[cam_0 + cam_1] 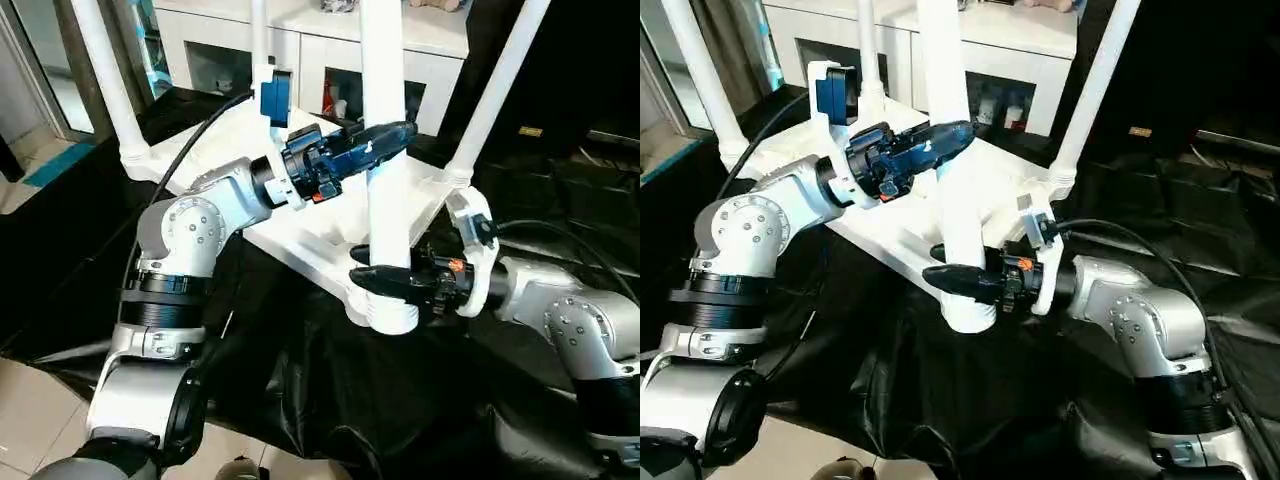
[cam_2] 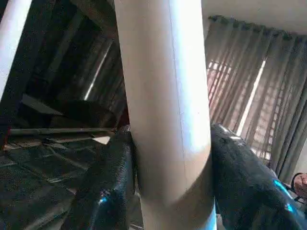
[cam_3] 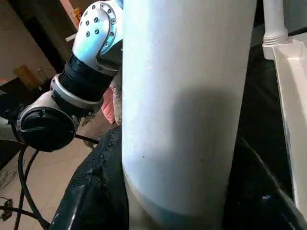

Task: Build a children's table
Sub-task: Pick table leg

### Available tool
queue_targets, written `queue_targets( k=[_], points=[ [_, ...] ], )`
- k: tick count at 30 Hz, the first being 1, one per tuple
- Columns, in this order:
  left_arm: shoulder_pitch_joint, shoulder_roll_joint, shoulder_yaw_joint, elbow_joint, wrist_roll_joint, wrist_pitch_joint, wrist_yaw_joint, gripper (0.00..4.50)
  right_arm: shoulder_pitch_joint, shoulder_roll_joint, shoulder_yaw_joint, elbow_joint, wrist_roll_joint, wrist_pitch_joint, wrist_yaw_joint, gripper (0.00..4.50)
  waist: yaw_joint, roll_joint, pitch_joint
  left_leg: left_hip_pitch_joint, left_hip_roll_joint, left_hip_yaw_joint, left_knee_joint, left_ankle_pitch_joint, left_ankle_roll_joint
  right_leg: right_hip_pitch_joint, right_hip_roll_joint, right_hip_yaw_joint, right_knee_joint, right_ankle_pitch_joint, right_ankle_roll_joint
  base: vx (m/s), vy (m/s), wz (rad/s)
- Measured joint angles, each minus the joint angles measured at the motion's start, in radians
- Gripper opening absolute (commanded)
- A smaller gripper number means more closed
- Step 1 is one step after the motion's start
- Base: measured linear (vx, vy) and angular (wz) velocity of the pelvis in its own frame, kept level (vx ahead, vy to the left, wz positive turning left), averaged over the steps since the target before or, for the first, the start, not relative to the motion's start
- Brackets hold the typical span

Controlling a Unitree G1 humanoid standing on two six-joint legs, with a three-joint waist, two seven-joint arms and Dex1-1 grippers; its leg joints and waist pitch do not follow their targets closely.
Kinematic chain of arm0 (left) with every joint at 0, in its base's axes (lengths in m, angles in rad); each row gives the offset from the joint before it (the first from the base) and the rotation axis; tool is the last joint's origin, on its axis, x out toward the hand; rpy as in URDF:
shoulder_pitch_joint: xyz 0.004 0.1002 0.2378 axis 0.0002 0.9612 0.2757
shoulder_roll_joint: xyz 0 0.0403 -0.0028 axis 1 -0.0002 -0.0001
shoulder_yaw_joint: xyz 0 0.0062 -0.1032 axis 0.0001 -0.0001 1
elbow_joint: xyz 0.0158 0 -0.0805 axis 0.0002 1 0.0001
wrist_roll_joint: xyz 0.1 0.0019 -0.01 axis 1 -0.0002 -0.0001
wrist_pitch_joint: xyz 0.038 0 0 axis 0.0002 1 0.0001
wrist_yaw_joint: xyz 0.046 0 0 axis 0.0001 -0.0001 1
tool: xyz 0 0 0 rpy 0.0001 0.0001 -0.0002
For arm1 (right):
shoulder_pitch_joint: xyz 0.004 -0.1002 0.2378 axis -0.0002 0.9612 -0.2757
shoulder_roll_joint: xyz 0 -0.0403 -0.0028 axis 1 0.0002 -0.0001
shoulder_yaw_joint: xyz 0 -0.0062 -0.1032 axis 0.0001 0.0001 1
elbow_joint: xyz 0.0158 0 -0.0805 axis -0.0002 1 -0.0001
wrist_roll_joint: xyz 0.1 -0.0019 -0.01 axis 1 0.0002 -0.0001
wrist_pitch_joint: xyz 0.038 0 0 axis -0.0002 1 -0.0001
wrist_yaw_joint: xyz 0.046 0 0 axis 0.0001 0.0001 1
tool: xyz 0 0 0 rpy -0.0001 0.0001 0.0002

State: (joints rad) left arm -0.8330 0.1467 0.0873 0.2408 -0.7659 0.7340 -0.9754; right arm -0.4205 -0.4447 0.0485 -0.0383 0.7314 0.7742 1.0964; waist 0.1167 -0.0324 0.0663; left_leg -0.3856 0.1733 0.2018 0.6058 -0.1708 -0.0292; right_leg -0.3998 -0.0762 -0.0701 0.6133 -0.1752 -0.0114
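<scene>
Upturned white table top (image 1: 300, 235), near leg (image 1: 385, 150) gripped by both fingers (image 1: 385, 283)

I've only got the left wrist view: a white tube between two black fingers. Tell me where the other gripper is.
Observer: The right gripper clamps the same near leg, lower down, just above its corner socket.
Operator: Give me the table's position.
Observer: The table top lies upside down on a black sheet.
Operator: Report the other legs.
Observer: The left leg, back leg and right leg stand in their sockets.
</scene>
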Motion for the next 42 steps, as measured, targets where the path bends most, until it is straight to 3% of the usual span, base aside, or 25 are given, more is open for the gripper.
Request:
queue_targets(
  k=[11,14,22,31,32,36,42],
  points=[
    [0.020,-0.006,0.000,-0.030,-0.002,-0.001,0.022,1.85,0.000,0.000,0.012,0.002,-0.037,-0.037,0.000,1.95,0.000,0.000,0.000,0.000,0.000,0.000,0.001,0.000,0.000,0.000,0.000,0.000,0.000,0.000,0.000,0.000,0.000,0.00],
    [0.019,0.007,-0.007,-0.031,0.006,-0.007,0.019,1.84,-0.008,0.016,0.017,0.009,-0.059,-0.046,-0.023,2.65,-0.001,0.000,0.000,0.000,0.000,0.000,0.000,0.000,0.000,0.000,0.000,0.000,0.000,0.000,0.000,0.000,0.000,0.00],
    [0.020,0.040,-0.048,-0.025,0.027,-0.007,-0.029,1.82,-0.024,0.012,0.026,0.014,-0.095,-0.069,-0.042,3.13,0.000,0.000,0.000,0.000,0.000,0.000,0.000,0.000,0.000,0.000,0.000,0.000,0.000,0.000,0.000,0.000,0.000,0.00],
    [0.016,0.056,-0.066,0.000,0.037,-0.005,-0.079,1.82,-0.031,-0.031,0.040,0.015,-0.096,-0.059,0.009,3.13,-0.001,0.000,0.000,0.000,0.000,0.000,0.000,0.000,0.000,0.000,0.000,0.000,0.000,0.000,0.000,0.000,0.000,0.00],
    [0.016,0.056,-0.066,0.000,0.037,-0.004,-0.082,1.82,-0.032,-0.031,0.041,0.015,-0.097,-0.059,0.013,2.86,-0.001,0.000,0.000,0.000,0.000,0.000,0.000,0.000,0.000,0.000,0.000,0.000,0.000,0.000,0.000,0.000,0.000,0.00],
    [0.016,0.056,-0.066,0.000,0.036,-0.003,-0.085,1.82,-0.046,-0.025,0.059,0.025,-0.097,-0.057,0.015,2.66,-0.001,0.000,0.000,0.000,0.000,0.000,0.000,0.000,0.000,0.000,0.000,0.000,0.000,0.000,0.000,0.000,0.000,0.00],
    [0.016,0.058,-0.067,0.002,0.037,-0.001,-0.086,1.80,-0.046,-0.019,0.066,0.030,-0.099,-0.057,0.018,1.98,-0.001,0.000,0.000,0.000,0.000,0.000,0.001,0.000,0.000,0.000,0.000,0.000,0.000,0.000,0.000,0.000,0.000,0.00]
  ],
)
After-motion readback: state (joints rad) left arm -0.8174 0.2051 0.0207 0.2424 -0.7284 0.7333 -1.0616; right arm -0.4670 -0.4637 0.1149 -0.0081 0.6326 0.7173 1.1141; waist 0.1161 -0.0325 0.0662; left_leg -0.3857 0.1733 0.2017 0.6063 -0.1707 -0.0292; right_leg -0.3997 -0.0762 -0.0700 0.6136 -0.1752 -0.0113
